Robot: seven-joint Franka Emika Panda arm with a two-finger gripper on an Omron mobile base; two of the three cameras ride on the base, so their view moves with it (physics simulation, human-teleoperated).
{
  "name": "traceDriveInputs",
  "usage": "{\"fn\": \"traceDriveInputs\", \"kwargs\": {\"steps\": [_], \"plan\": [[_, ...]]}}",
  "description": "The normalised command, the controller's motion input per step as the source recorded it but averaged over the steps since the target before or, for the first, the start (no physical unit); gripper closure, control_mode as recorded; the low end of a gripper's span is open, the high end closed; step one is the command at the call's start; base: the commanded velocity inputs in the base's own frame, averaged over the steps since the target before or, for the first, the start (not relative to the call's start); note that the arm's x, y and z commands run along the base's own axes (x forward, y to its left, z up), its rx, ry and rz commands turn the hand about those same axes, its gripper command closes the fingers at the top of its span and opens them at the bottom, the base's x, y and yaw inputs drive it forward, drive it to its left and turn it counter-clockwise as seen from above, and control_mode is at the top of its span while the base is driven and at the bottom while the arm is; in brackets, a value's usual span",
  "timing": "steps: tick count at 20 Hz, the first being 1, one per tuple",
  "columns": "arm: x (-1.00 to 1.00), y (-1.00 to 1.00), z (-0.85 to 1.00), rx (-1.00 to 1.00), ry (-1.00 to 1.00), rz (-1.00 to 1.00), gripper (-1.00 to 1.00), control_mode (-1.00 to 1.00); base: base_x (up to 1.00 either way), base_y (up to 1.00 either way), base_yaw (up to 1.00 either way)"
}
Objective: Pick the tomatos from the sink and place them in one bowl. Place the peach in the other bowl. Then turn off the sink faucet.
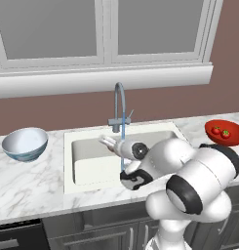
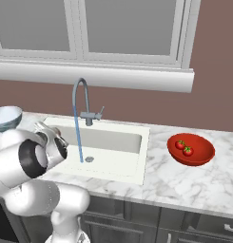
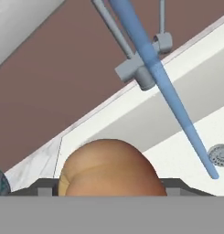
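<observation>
Both tomatos (image 2: 184,148) lie in the red bowl (image 2: 203,156) on the right part of the table (image 2: 184,182), so the step in hand is, I judge, carrying the peach (image 3: 109,168) to the white and pale blue bowl (image 1: 24,143) near the table's left edge. The hand view shows the peach large and close between the dark finger tips; the jaws appear clamped on it, though the contact itself is cut off at the bottom.

To do this well, the gripper (image 1: 107,142), now over the sink (image 1: 91,168) toward its left half, should lift the fruit clear of the basin's left rim before swinging left. It should also keep away from the faucet (image 1: 119,110) and the running water (image 1: 123,146). The peach is round and smooth, so it could slip if the grip loosens. Best to bring it low over the bowl's middle before letting go, or it may bounce off the rim. The faucet remains to be turned off afterwards.

The hand view shows the peach best; in both base views only slivers of it show at the fingers. The right base view shows the drain (image 2: 89,159) and the tomatos' green tops plainly. The left base view shows the whole target bowl, which the right base view cuts at its left edge.
</observation>
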Motion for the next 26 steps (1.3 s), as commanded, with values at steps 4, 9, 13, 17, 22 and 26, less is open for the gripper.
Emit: {"fn": "traceDriveInputs", "kwargs": {"steps": [4, 9, 13, 17, 22, 26], "plan": [[0.01, 0.34, 1.00, -0.15, 0.23, 0.00, 1.00, -1.00, 0.00, 0.00, 0.00], [0.00, 0.09, 1.00, -0.22, 0.29, 0.00, 1.00, -1.00, 0.00, 0.00, 0.00], [0.00, 0.01, 1.00, -0.23, 0.28, 0.00, 1.00, -1.00, 0.00, 0.00, 0.00], [-0.21, 0.00, 1.00, -0.26, 0.30, 0.00, 1.00, -1.00, 0.00, 0.00, 0.00], [-0.36, 0.06, 0.72, -0.27, 0.38, 0.00, 1.00, -1.00, 0.00, 0.00, 0.00], [-0.29, 0.21, 0.25, -0.08, 0.18, 0.02, 1.00, -1.00, 0.00, 0.00, 0.00]]}}
